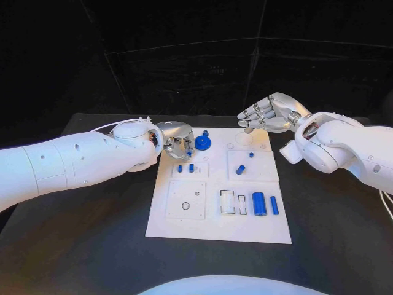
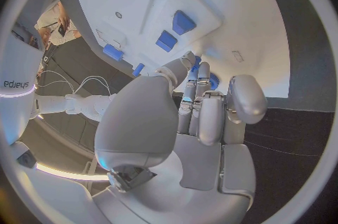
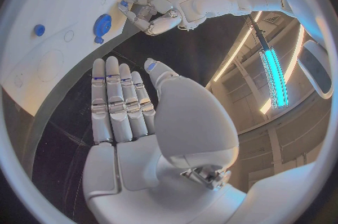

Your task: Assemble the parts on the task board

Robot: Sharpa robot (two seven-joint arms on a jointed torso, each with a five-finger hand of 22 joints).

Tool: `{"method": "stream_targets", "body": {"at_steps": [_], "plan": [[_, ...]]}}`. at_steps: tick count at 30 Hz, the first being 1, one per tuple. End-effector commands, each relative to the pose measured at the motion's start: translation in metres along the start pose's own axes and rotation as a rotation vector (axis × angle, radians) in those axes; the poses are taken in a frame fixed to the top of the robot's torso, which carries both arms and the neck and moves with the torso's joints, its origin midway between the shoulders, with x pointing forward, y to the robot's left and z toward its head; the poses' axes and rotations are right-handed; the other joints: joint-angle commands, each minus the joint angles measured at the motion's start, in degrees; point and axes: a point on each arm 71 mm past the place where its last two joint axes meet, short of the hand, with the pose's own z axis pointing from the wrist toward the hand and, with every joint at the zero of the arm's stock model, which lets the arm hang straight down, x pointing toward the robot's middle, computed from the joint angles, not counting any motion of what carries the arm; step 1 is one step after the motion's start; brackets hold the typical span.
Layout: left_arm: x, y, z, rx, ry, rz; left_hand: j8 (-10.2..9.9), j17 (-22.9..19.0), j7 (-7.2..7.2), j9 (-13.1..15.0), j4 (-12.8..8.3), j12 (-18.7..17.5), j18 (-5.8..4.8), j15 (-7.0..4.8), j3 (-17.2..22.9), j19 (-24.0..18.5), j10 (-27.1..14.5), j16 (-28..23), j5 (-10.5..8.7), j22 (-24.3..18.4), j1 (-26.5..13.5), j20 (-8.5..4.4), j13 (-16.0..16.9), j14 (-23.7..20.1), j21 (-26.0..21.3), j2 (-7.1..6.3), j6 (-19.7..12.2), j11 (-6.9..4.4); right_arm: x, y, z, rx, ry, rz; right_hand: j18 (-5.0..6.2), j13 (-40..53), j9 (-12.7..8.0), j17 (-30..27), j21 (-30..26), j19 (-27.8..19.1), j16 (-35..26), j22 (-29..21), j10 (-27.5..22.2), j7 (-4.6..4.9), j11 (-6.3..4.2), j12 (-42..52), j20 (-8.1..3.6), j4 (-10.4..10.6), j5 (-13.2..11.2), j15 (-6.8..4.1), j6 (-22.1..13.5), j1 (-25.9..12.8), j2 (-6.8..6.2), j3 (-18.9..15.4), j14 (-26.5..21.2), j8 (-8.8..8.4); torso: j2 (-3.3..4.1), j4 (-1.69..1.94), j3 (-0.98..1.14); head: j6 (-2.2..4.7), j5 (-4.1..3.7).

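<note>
1. White flat rectangular task board lies at the middle of the matte black counter, long axis running from the near edge to the far edge. Its surface is smooth, with shallow outlined recesses, presumably seats for the parts.
2. Left robot hand, silver metal with jointed fingers, sits at the board's far left corner. Fingers are curled beside a blue round disc-shaped part. The left wrist view puts the fingertips right at a blue piece, but a closed grasp is not confirmed; cannot tell.
3. Judgement: the hand is placed there to pick or seat the small blue piece at its fingertips.
4. Right robot hand hovers over the board's far right corner, fingers loosely bent and apart, holding nothing; released, likely waiting clear.
5. Remaining parts, glossy blue plastic by appearance: 2 upright-lying cylindrical pegs near the board's right edge, 2 small blocks left of centre, 2 short pegs on the far right panel. Some loose, some seated; assembly appears early.
</note>
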Motion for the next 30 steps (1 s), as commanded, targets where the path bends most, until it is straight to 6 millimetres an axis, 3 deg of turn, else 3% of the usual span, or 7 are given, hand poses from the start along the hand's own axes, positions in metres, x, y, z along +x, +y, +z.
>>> {"method": "stream_targets", "body": {"at_steps": [1,10,18,30], "plan": [[0.0004,-0.0002,0.0003,-0.007,0.014,-0.004,-0.24,-0.06,0.04,-0.05,0.03,-0.29,-0.94,-0.40,0.29,0.52,0.49,0.19,0.01,0.10,-0.71,-0.09,0.03,2.01,0.40,-0.02,0.59,-0.03,0.0003,0.0019,0.0004,-0.011,0.006,0.000,0.13,-0.01,0.06,-0.08,-0.32,0.12,-0.15,-0.06,-0.23,-0.09,0.02,0.25,0.37,0.05,0.30,-0.14,-0.48,-0.21,0.22,0.28,-0.40,0.17,-0.02,0.02,-0.01,-0.02,-0.01],[0.0003,-0.0005,0.0003,-0.007,0.012,-0.004,-0.57,-0.20,0.06,-0.16,0.10,-0.78,-0.98,-0.41,0.07,0.56,0.53,0.15,0.00,0.27,-1.20,-0.12,-0.01,1.99,0.51,-0.39,0.51,0.02,0.0000,0.0017,0.0004,-0.011,0.005,0.000,0.13,-0.01,0.06,-0.08,-0.32,0.12,-0.15,-0.06,-0.23,-0.09,0.02,0.25,0.37,0.05,0.30,-0.14,-0.48,-0.21,0.22,0.28,-0.40,0.17,0.00,0.04,-0.01,-0.05,0.05],[0.0002,0.0010,0.0002,-0.023,0.011,-0.016,-2.59,-0.62,1.15,-0.88,0.83,-2.21,-1.10,0.19,-1.22,0.60,-0.08,0.01,-0.01,0.50,-3.32,0.22,-0.20,1.92,0.62,-2.06,-1.97,0.84,-0.0003,0.0014,0.0003,-0.010,0.004,-0.001,0.13,0.00,0.06,-0.09,-0.40,0.18,-0.15,-0.11,-0.26,-0.08,0.03,0.29,0.37,0.02,0.27,-0.14,-0.49,-0.20,0.19,0.32,-0.41,0.19,0.00,0.00,-0.03,-0.11,0.06],[-0.0002,0.0019,-0.0002,-0.031,0.005,-0.031,-3.40,-0.92,1.47,-0.97,0.96,-3.02,-1.07,0.44,-1.80,0.55,-0.36,-0.07,-0.01,0.45,-3.60,0.47,-0.24,1.86,0.48,-2.51,-2.75,1.13,-0.0006,0.0014,0.0002,-0.010,0.002,-0.001,0.13,-0.01,0.06,-0.09,-0.42,0.19,-0.15,-0.12,-0.28,-0.07,0.04,0.29,0.37,0.01,0.26,-0.13,-0.51,-0.21,0.16,0.32,-0.42,0.18,-0.04,0.00,0.01,-0.27,0.08]]}}
